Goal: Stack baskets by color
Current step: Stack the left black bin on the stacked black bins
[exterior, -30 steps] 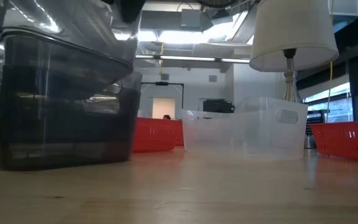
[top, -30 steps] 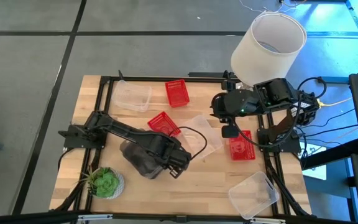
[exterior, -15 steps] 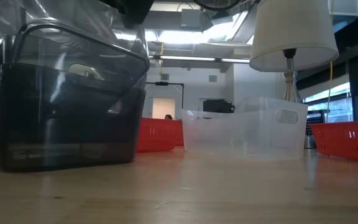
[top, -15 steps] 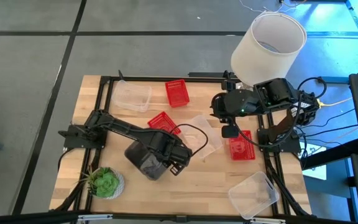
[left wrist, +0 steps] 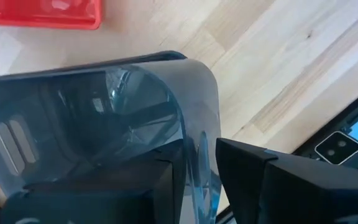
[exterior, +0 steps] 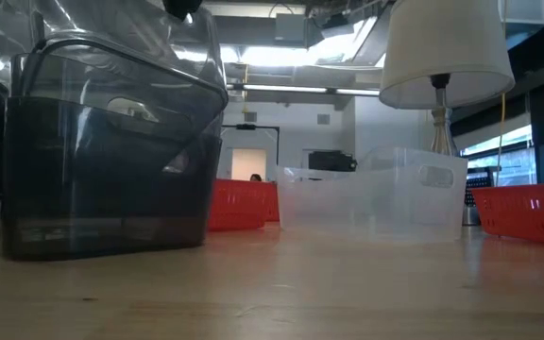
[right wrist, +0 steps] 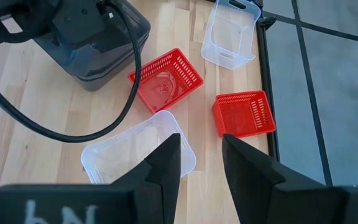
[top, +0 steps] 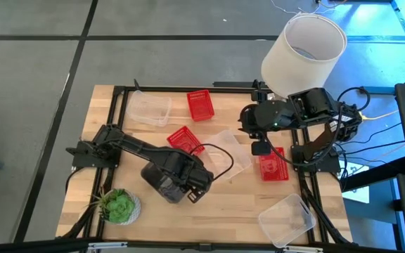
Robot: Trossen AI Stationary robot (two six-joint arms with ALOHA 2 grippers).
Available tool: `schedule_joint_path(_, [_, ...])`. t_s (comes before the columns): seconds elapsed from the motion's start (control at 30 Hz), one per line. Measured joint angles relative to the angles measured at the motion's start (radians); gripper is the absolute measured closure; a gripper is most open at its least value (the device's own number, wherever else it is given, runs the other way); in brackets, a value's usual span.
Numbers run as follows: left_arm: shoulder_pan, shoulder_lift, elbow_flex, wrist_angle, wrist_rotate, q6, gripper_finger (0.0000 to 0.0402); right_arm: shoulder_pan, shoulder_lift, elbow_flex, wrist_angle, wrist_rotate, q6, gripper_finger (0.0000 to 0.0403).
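Observation:
A stack of dark grey baskets [top: 162, 185] [exterior: 111, 161] stands on its base near the table's middle left, the upper one tilted in the lower. My left gripper [top: 187, 188] [left wrist: 199, 180] is open and points down over it. One finger is inside the top basket's wall [left wrist: 197, 143] and one outside; whether they touch it, I cannot tell. My right gripper [top: 261, 149] [right wrist: 201, 162] hangs open, high above a red basket [top: 274, 167]. Two more red baskets [top: 200, 104] [top: 185, 139] and three clear ones [top: 150, 109] [top: 232, 151] [top: 287, 219] rest apart on the table.
A white lampshade [top: 304, 53] stands at the far right corner, and a green potted plant [top: 118, 205] at the near left. A black frame [top: 188, 89] borders the table. Bare wood [top: 223, 204] lies between the grey stack and the near-right clear basket.
In the low view the upper grey basket, tilted a second ago with one end raised, still sits tilted in the grey basket beneath it. The stack has kept its place on the table. My right arm has kept still.

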Motion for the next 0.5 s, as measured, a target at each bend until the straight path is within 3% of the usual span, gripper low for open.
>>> schedule_joint_path(0.2, [0.003,0.0,0.0,0.001,-0.039,-0.001,0.0392,0.0,0.0,0.0,0.0,0.0,-0.003,0.0285])
schedule_joint_path(0.5, [0.002,-0.002,0.0,-0.019,-0.027,-0.026,0.0401,0.0,0.0,0.0,0.0,0.001,-0.023,0.0285])
